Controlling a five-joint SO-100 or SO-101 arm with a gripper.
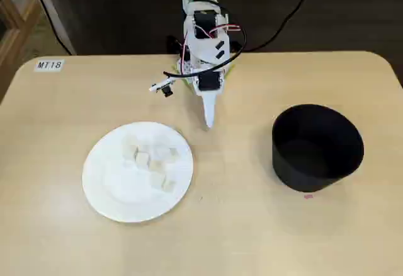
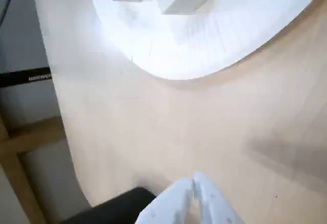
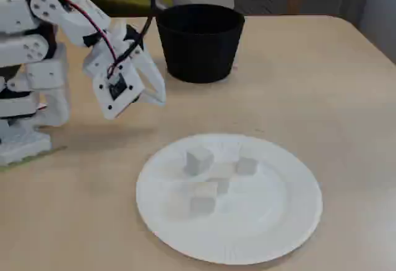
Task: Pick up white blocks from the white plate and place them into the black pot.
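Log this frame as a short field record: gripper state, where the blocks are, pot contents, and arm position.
gripper: white two-finger gripper, shut, empty, above bare table
blocks: several small cream cubes clustered on the plate; exact count unclear
plate: round white paper plate with ribbed rim, left of the arm in that fixed view
pot: matte black cylindrical pot, right of the arm; no block seen inside
table: light wooden tabletop

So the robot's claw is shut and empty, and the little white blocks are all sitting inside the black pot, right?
Not quite. The white blocks are on the white plate, not in the black pot; a fixed view shows them piled there, with the pot standing apart. The rest is right: the gripper is shut and empty in the wrist view.
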